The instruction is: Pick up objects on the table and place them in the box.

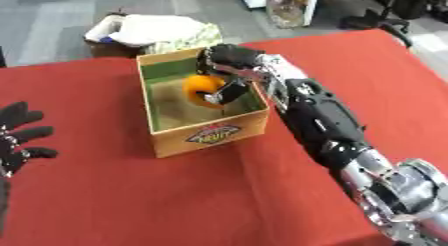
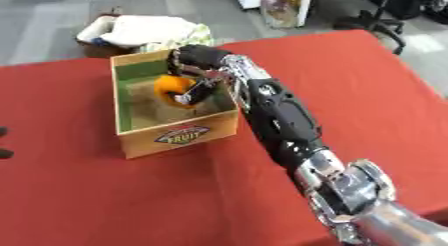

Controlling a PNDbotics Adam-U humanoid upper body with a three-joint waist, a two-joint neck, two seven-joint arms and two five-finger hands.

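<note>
1. Red cloth covers the desk (image 1: pixel 105 200) across most of the left eye view, with grey floor and a heap of pale bags at the upper edge.
2. Left eye view: one wooden box (image 1: pixel 206 135) with a fruit label stands at the upper middle of the frame, open at the top and green on its inner walls.
3. Same view: the right robot hand (image 1: pixel 229 70) reaches from the lower right up over the box, its fingers curled round one orange fruit (image 1: pixel 201 87), which hangs inside the box mouth, above the floor of the box.
4. Same view: the left robot hand (image 1: pixel 19 135) waits at the left edge, fingers spread and holding nothing.
5. Right eye view: the same hand and fruit show at the upper left of the frame; only dark fingertips of the left hand show at the left edge.
6. Doing the step well, as I judge it: lower the fruit close to the box floor, clear of the walls, then spread the fingers and lift straight up so the rim is not caught.
7. Count: one box, one orange fruit, two robot hands. I see no other loose object on the cloth.
</note>
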